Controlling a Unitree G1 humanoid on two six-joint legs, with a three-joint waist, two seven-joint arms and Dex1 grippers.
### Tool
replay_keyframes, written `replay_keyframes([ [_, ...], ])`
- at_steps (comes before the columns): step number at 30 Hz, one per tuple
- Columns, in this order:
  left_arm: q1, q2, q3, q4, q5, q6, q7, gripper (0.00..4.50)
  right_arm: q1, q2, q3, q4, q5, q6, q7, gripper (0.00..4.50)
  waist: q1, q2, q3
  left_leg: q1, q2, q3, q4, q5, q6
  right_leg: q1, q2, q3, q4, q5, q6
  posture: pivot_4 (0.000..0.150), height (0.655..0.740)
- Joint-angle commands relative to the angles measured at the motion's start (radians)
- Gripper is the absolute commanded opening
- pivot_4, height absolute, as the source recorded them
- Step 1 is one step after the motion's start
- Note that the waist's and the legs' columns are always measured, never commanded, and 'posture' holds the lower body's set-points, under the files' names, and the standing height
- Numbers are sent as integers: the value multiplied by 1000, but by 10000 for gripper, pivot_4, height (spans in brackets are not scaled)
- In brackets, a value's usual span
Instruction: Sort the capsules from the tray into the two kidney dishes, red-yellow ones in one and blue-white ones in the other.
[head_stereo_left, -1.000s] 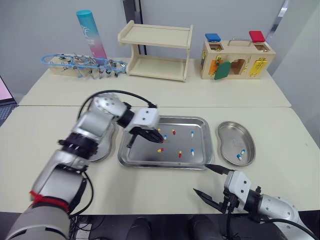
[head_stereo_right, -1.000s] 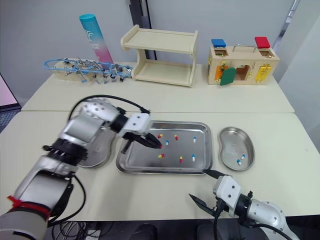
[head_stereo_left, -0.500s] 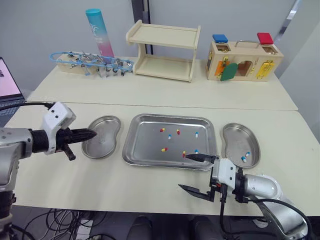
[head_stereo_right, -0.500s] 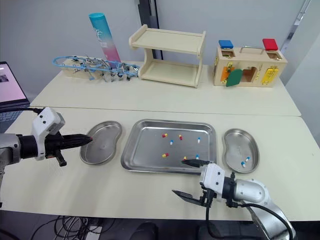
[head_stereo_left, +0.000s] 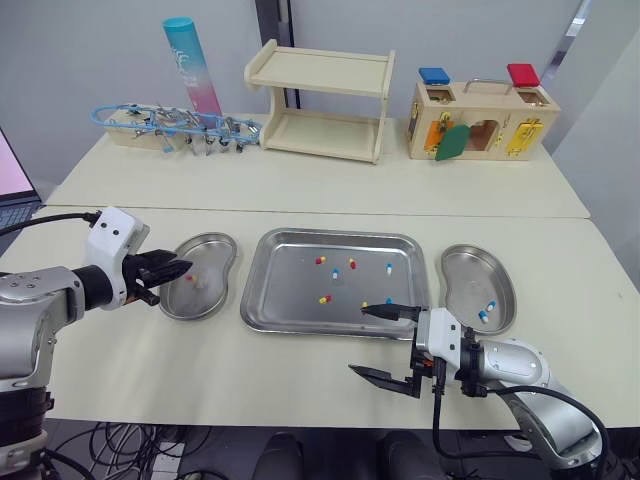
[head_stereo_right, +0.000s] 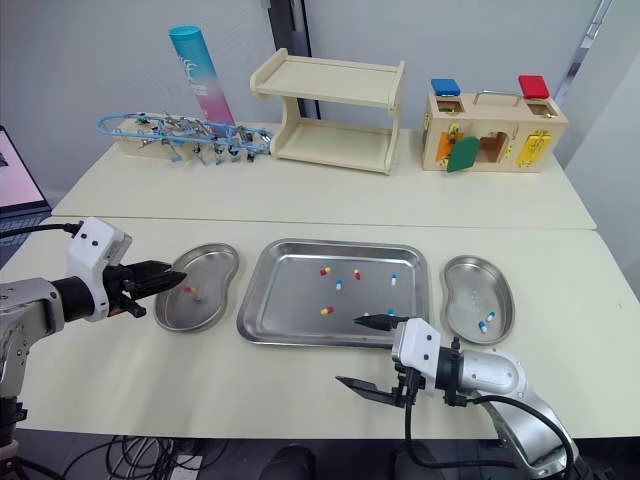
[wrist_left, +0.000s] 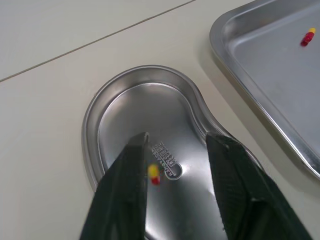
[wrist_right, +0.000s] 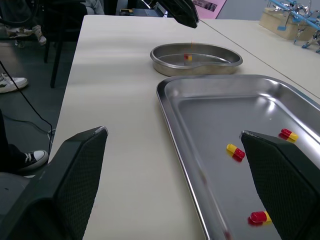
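Observation:
My left gripper hangs open just over the left kidney dish. A red-yellow capsule sits free between and below its fingers, over the dish floor; whether it rests there or is in the air I cannot tell. The steel tray holds several capsules, among them a red-yellow one and a blue-white one. The right kidney dish contains two blue-white capsules. My right gripper stands wide open and empty at the tray's front edge.
Along the far table stand a wooden shelf, a wooden lock box, a teal-pink tube and a blue rack of tools. A laptop sits at the left edge.
My left gripper left the tray, reached the left dish, then opened and let go of the red-yellow capsule. My right gripper drew nearer the tray's front edge. The camera shifted.

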Motion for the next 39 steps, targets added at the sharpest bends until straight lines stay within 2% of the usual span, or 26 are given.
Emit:
replay_keyframes([
  [1, -2, 18, 28, -30, -14, -35, 6, 27225, 2, -3, -16, -24, 16, -2, -4, 45000, 0, 0, 0, 0, 0, 0, 0, 0, 0, 0, 0, 0, 0, 0, 0, 1500, 7400],
  [7, 64, 32, 120, -50, -42, -48, -4, 27225, 5, -7, -19, -21, 11, -10, -3, 45000, -3, 0, 0, 0, 0, 0, 0, 0, 0, 0, 0, 0, 0, 0, 0, 1500, 7400],
  [13, 249, 7, 358, -98, -117, -108, -74, 27225, 39, -51, -58, -38, 15, -24, 4, 45000, -3, 0, 0, 0, 0, 1, 0, 0, 0, -1, 0, 1, 0, 0, 0, 1500, 7400],
  [19, 473, -81, 521, -25, -107, -307, -134, 27225, 147, -170, -231, -59, 74, -17, 43, 45000, 0, 0, 0, 0, 0, 2, -1, 0, 0, 0, -1, 1, -1, 0, 0, 1500, 7400],
  [24, 553, -177, 567, 80, -125, -424, -110, 27225, 295, -265, -448, -28, 102, -54, 99, 45000, 6, -3, -2, 0, 0, 2, 0, 0, 0, 1, -1, 1, -1, 0, 0, 1500, 7400],
  [27, 597, -211, 548, 123, -127, -473, -115, 32265, 361, -301, -568, 45, 104, -95, 153, 45000, 4, -5, -3, 1, 0, 2, -1, 0, 0, 1, -1, 1, -2, 0, 0, 1500, 7400],
  [31, 628, -229, 506, 159, -113, -537, -122, 44702, 392, -357, -713, 208, 103, -146, 229, 45000, 3, -6, -4, 2, 0, 3, 0, 0, 0, 2, -1, 2, -2, 0, 0, 1500, 7400],
  [35, 618, -224, 465, 185, -116, -565, -118, 44702, 381, -426, -772, 406, 79, -225, 320, 45000, 3, -6, -4, 2, 0, 3, -1, 0, 0, 2, -1, 2, -2, 0, 0, 1500, 7400],
  [39, 622, -228, 445, 200, -121, -590, -113, 44702, 334, -458, -768, 560, 49, -310, 353, 45000, 0, -6, -4, 2, 0, 4, -1, 0, 0, 2, -1, 2, -2, 0, 0, 1500, 7400],
])
